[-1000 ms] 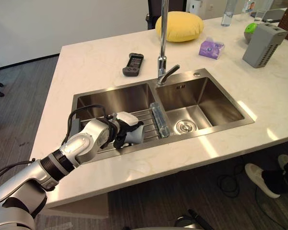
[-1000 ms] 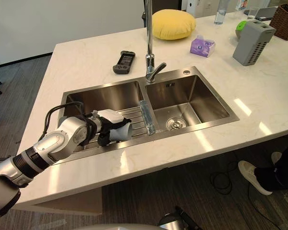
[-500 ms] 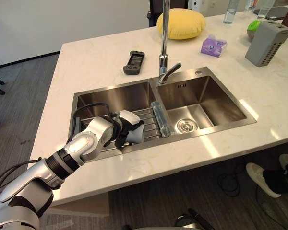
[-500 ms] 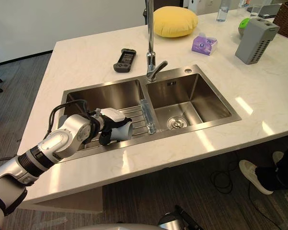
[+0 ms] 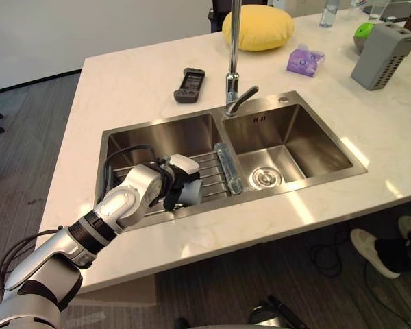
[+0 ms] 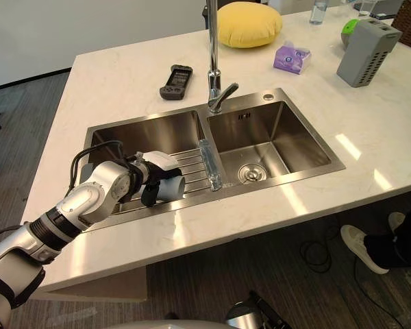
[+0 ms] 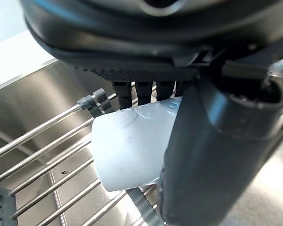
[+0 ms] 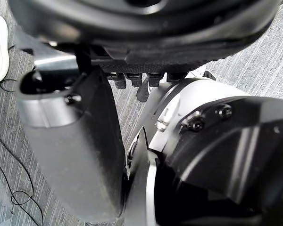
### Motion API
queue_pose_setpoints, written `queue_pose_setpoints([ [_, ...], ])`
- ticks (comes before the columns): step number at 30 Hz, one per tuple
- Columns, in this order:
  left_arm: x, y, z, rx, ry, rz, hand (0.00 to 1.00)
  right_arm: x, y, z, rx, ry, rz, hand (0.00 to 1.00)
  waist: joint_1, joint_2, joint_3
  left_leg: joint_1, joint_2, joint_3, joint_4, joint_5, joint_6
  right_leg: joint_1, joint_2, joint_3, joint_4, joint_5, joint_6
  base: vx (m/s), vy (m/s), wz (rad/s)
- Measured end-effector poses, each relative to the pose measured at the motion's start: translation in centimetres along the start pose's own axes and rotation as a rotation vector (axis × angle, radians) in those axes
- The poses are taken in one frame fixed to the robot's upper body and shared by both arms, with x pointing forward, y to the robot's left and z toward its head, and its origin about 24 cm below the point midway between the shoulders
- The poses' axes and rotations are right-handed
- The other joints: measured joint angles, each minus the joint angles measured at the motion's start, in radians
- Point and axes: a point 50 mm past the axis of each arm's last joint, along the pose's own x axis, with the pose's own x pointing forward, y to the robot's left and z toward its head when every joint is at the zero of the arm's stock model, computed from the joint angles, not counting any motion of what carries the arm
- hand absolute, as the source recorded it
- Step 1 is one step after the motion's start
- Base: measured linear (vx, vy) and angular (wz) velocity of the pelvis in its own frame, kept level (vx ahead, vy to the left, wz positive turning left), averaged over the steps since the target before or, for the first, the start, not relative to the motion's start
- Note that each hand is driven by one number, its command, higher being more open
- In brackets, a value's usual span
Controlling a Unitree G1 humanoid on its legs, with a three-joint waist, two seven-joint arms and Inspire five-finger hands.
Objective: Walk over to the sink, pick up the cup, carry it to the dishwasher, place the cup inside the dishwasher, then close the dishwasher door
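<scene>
The left hand (image 5: 170, 186) reaches into the left basin of the sink (image 5: 308, 147), its fingers and thumb still nearly fully spread at the cup (image 5: 192, 192) and starting to close. The cup is pale and lies on its side on the wire rack (image 5: 211, 173) near the basin's front wall, mouth facing the divider between the basins. In the left wrist view the fingers (image 7: 144, 89) reach out straight at the cup's upper edge and the thumb (image 7: 203, 155) stands at its right. A clear bottle (image 5: 229, 168) lies along the divider, just beside the rack. The tap (image 5: 233, 82) stands behind the divider. On the counter (image 5: 137, 82) behind the sink lie a dark remote (image 5: 190, 84), a yellow cushion (image 5: 258, 27) and a purple packet (image 5: 303, 60). The right hand (image 8: 75, 141) shows above grey floor; it is fully spread
</scene>
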Motion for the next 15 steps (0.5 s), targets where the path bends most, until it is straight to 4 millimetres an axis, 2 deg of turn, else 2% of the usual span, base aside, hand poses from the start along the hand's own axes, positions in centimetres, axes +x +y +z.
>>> queue_pose_setpoints([
  [3,-0.21,0.11,-0.39,0.019,0.008,0.0,0.0,0.0,0.27,0.18,-0.003,-0.01,0.0,1.0,-0.012,0.003,0.005,0.0,0.0,0.002,0.004,-0.003,-0.001,0.0,0.001,0.002,-0.004,0.002,0.002,0.0,0.0,-0.02],
  [10,-0.21,0.24,0.14,0.014,-0.042,0.006,0.0,-0.03,0.31,0.18,-0.007,-0.012,-0.001,1.0,-0.012,0.003,0.005,0.0,0.0,0.001,0.004,-0.008,-0.002,0.002,0.001,0.001,-0.006,0.002,0.002,0.0,0.0,0.0],
  [15,0.01,-0.67,-0.33,-0.04,-0.099,0.074,0.0,-0.09,0.24,0.15,-0.024,-0.02,0.004,1.0,-0.012,0.004,0.004,0.0,0.0,0.001,0.003,-0.008,-0.002,0.003,0.001,-0.003,-0.007,0.001,0.001,0.0,0.0,0.0],
])
